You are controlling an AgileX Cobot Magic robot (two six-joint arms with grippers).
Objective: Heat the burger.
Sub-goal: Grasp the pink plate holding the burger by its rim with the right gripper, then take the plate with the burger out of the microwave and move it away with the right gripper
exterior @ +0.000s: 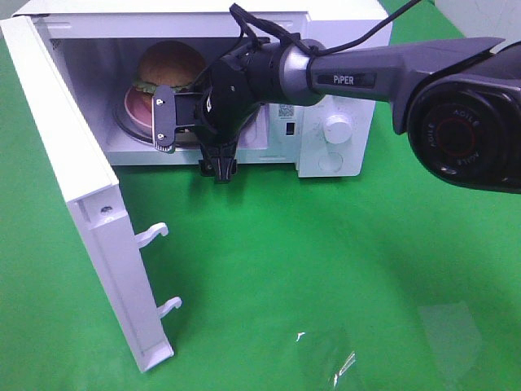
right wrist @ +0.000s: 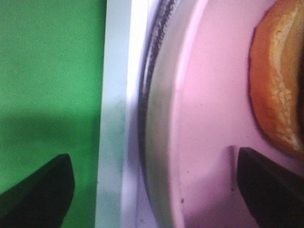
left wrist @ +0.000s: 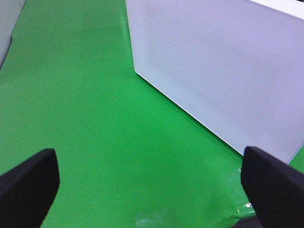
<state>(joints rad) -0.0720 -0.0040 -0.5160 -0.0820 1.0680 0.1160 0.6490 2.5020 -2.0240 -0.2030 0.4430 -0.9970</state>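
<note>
The burger (exterior: 171, 61) has golden buns and green lettuce, and it sits on a pink plate (exterior: 134, 106) inside the open microwave (exterior: 342, 81). My right gripper (exterior: 191, 145) is open at the oven mouth. One finger is over the plate's near rim and the other is over the front sill. The right wrist view shows the burger (right wrist: 278, 80), the plate (right wrist: 209, 118) and the glass turntable edge (right wrist: 159, 142) between the spread fingers of the right gripper (right wrist: 152, 194), which touch nothing. My left gripper (left wrist: 152, 190) is open over the green cloth, beside the door's outer face (left wrist: 223, 61).
The white microwave door (exterior: 81, 204) swings out to the left, with two latch hooks (exterior: 155, 234) on its inner edge. A control knob (exterior: 338, 128) sits on the oven's right panel. Green cloth (exterior: 326, 285) covers the table in front.
</note>
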